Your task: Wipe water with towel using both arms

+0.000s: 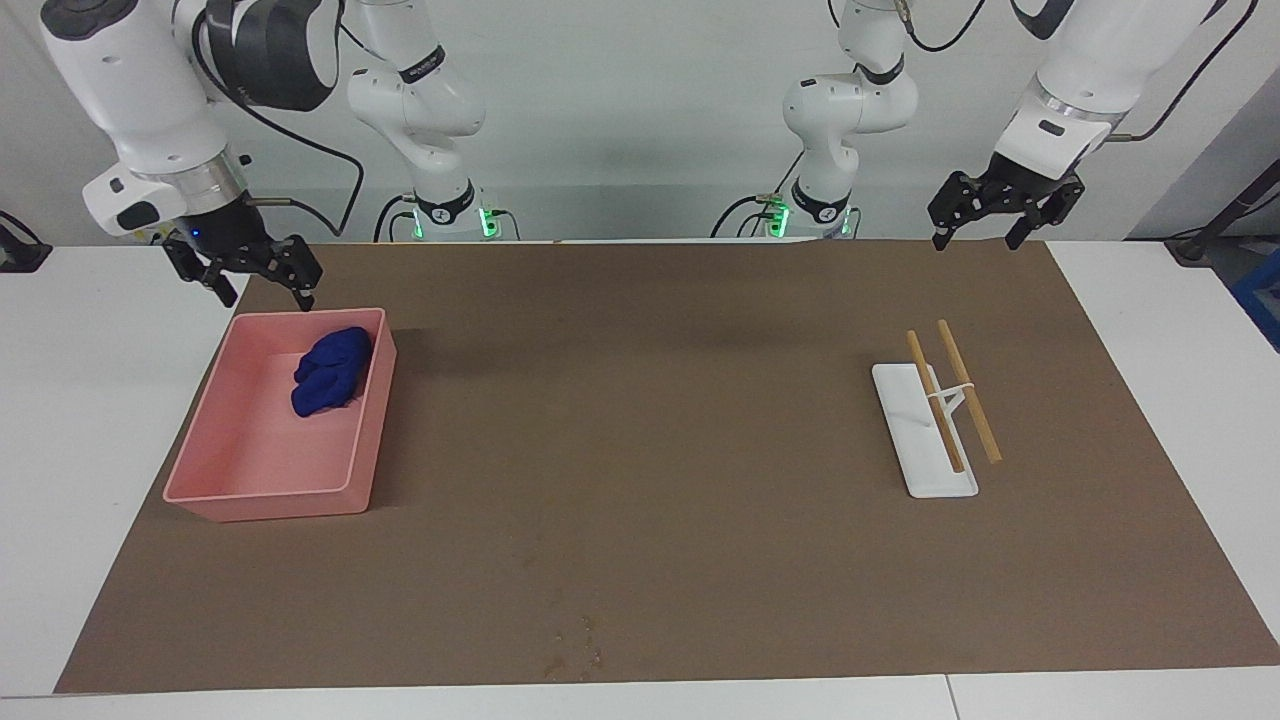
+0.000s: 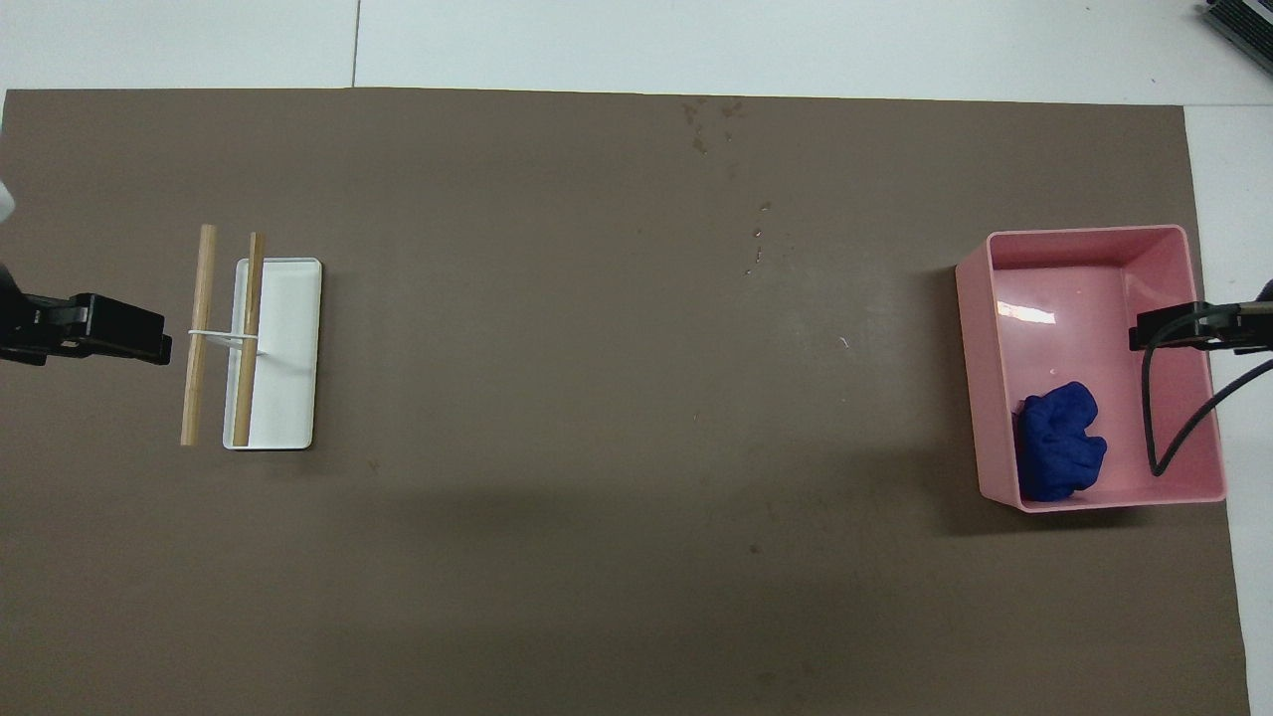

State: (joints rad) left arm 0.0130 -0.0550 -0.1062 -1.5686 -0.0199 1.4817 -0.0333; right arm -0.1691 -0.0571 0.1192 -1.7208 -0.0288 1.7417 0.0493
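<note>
The blue towel lies bunched in a pink tub, in the part nearer the robots; it also shows in the overhead view. The water is a faint trail of dark blotches on the brown mat's edge farthest from the robots, about mid-table, and it shows in the overhead view. My right gripper hangs open and empty above the tub's rim. My left gripper hangs open and empty in the air at the left arm's end, beside the rack.
A white rack with two wooden rods across it stands toward the left arm's end. The brown mat covers most of the white table. A black cable hangs over the tub.
</note>
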